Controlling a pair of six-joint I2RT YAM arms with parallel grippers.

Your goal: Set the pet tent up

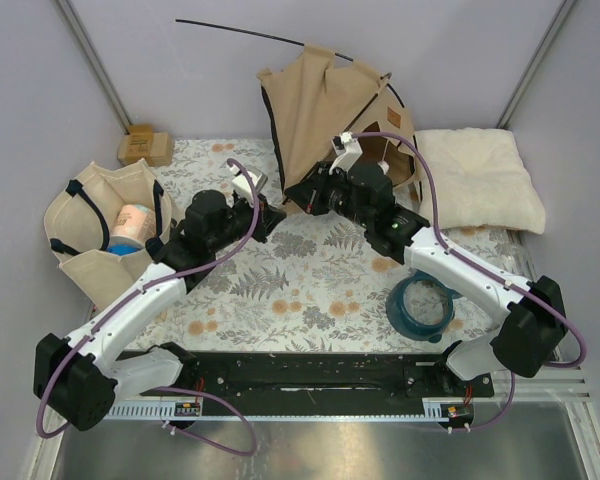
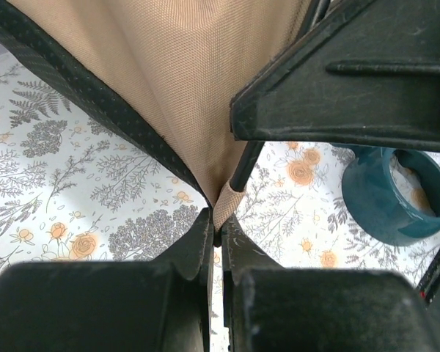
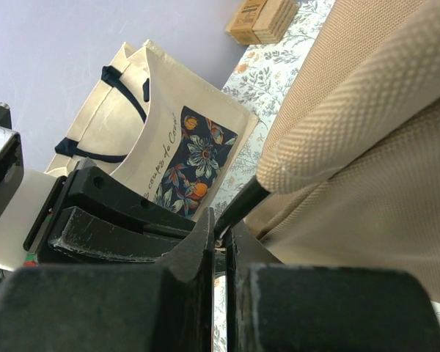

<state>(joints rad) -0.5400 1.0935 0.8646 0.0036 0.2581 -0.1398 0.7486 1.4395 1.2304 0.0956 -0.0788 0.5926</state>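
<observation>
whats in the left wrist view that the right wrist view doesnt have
Only the left wrist view: a teal round ring-shaped container, the black trim edge of the tan canvas pet tent, and the left gripper pinching a corner of that canvas. Only the right wrist view: a beige tote bag with dark straps and a flower print, a small brown box, and the right gripper shut on a thin dark pole. Both: the tent's canvas and the floral tablecloth.
</observation>
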